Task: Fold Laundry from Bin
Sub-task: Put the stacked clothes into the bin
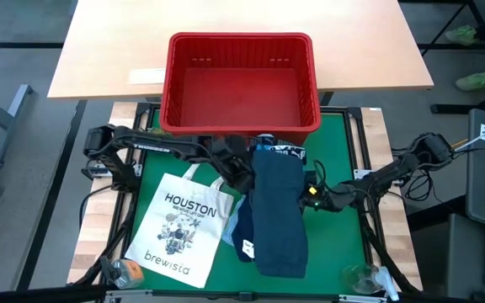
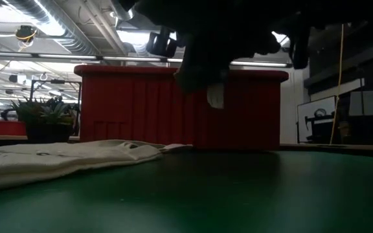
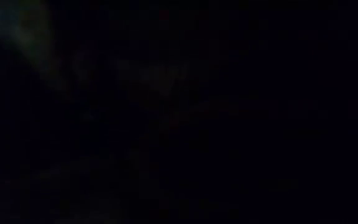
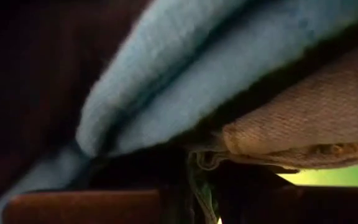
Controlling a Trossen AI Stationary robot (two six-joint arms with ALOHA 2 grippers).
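Note:
A long folded dark navy garment (image 1: 278, 219) lies on top of a light blue one (image 1: 241, 225), and this stack of laundry is over the middle of the green mat (image 1: 343, 151). In the low view it shows as a dark mass (image 2: 212, 39) with a white tag (image 2: 215, 96), held above the bare mat. My left gripper (image 1: 241, 172) reaches the stack's far left side. My right gripper (image 1: 308, 192) reaches its right side. The cloth hides the fingers of both. The red bin (image 1: 175, 84) stands behind the mat. The left wrist view is black. My left gripper meets the stack at its far left edge (image 1: 247, 168), coming at a slant from the table's left. The cloth covers the place of contact, so the kind of hold cannot be told. The stack hangs off the mat. My right gripper meets the stack's right edge (image 1: 303, 187), coming level from the table's right. Light blue cloth (image 4: 216, 68) and a tan woven layer (image 4: 303, 124) fill its wrist view. They hide the fingers, so the kind of hold does not show.
A white "HOUSTON brewista" tote bag (image 1: 179, 227) lies flat on the mat's near left, and the low view shows it too (image 2: 63, 158). A clear glass object (image 1: 365, 278) sits at the near right corner. A wooden table (image 1: 125, 42) stands behind the bin.

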